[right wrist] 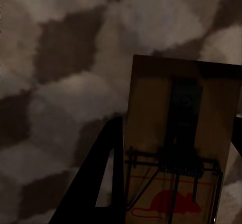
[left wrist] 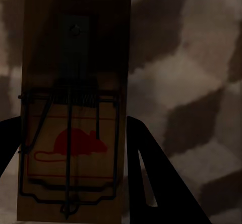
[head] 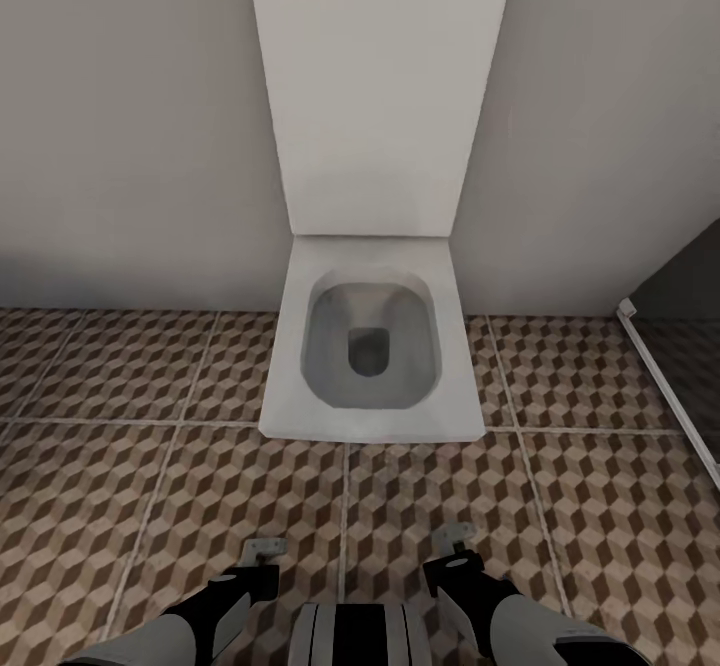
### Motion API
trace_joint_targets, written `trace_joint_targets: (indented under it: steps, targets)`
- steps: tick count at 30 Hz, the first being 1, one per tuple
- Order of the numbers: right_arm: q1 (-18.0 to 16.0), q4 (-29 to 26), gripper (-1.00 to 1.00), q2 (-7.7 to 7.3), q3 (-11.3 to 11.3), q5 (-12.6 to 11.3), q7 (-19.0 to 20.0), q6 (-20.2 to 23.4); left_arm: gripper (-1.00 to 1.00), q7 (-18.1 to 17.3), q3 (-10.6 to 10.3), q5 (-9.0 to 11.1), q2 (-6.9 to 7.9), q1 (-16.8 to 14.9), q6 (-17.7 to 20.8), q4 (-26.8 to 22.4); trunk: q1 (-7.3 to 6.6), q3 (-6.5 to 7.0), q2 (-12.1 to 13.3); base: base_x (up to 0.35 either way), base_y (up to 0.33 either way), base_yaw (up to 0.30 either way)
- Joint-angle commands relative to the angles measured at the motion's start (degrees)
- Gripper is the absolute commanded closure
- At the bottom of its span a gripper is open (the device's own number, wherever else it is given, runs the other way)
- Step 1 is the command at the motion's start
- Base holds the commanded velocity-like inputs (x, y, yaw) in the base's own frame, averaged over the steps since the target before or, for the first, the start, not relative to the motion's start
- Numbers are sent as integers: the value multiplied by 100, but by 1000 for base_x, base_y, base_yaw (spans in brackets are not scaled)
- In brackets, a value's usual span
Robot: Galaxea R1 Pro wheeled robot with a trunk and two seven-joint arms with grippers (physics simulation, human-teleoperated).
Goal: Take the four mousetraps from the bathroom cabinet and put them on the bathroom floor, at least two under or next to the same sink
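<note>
In the left wrist view, my left gripper (left wrist: 70,123) is shut on a mousetrap (left wrist: 70,82), a brown board with a wire frame and a red mouse mark, with a dark finger at each long edge. My right gripper (right wrist: 176,133) is shut on a second mousetrap (right wrist: 176,113) in the same way. Both traps hang a little above the cube-patterned bathroom floor (head: 150,506). In the head view both grippers sit low at the front, left gripper (head: 264,552) and right gripper (head: 453,544). The cabinet and the sink are out of view.
A white square toilet (head: 370,346) stands straight ahead against the pale wall, with its tall cistern panel (head: 380,86) above. A grey glass partition with a white rail (head: 670,366) runs along the right. Patterned tiles lie on both sides of the toilet.
</note>
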Motion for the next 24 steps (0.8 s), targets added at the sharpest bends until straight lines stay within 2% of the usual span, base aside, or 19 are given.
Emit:
trace_joint_targets:
  steps: [1,24]
  targets:
    - [0,-10,100,4,-17,49,-12,43,100,24,-50,38,0,0,19,-7,-1,-3,-1,0,0,-4]
    - [0,-10,100,3,-17,49,-15,58,100,24,-50,45,0,0,19,-7,-1,-3,-1,0,0,0]
